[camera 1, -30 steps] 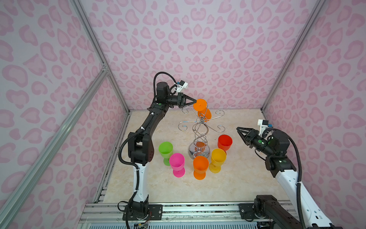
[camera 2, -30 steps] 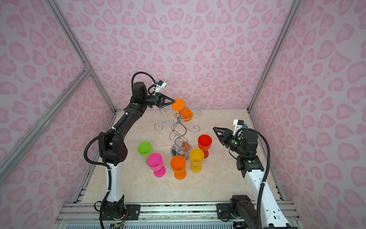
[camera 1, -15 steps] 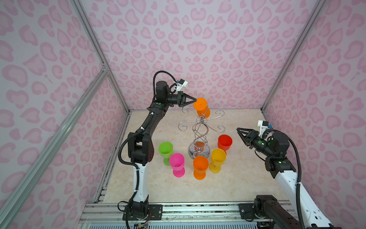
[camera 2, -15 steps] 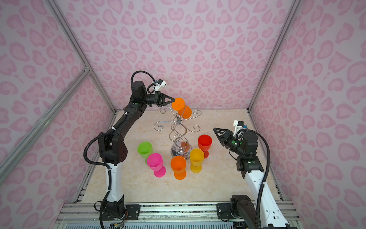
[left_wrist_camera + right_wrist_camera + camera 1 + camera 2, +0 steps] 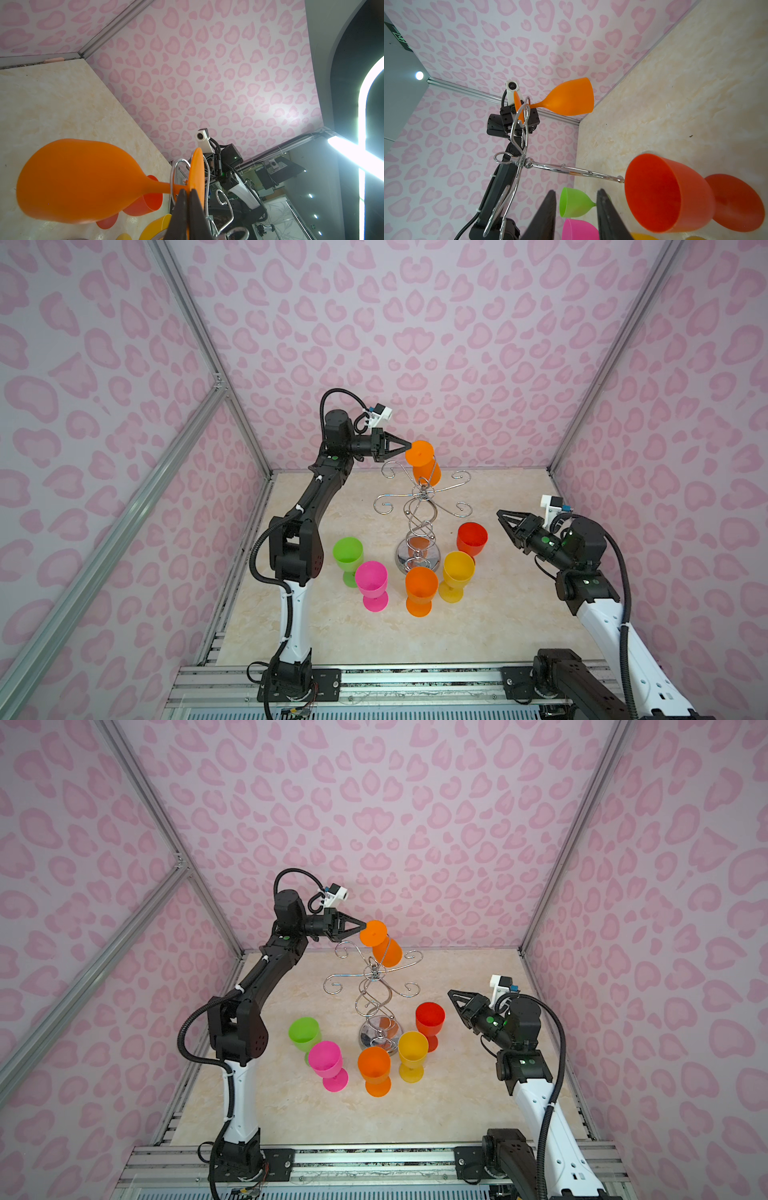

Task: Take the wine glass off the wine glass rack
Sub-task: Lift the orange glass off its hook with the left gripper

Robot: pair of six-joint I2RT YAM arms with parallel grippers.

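Nearest the camera, in front of the wine glass rack, five plastic goblets stand upright on the marble-patterned table. An orange goblet and a pink goblet are the closest. A yellow goblet stands just beside the rack's mirrored base, a green goblet to the rack's left and a red goblet to its right.

To the right of the rack, well apart from it, the right gripper hangs in the air and points toward the rack. Its fingers stand partly apart with nothing between them.

The rack itself stands upright, with its curled arms spread above the twisted stem.

On the far side of the rack, the orange wine glass hangs upside down and tilted, with its foot uppermost. Its stem sits in the wire loop of a far arm. The left gripper reaches in level from the rack's left. Its fingers are pinched narrowly on the edge of the glass's foot.
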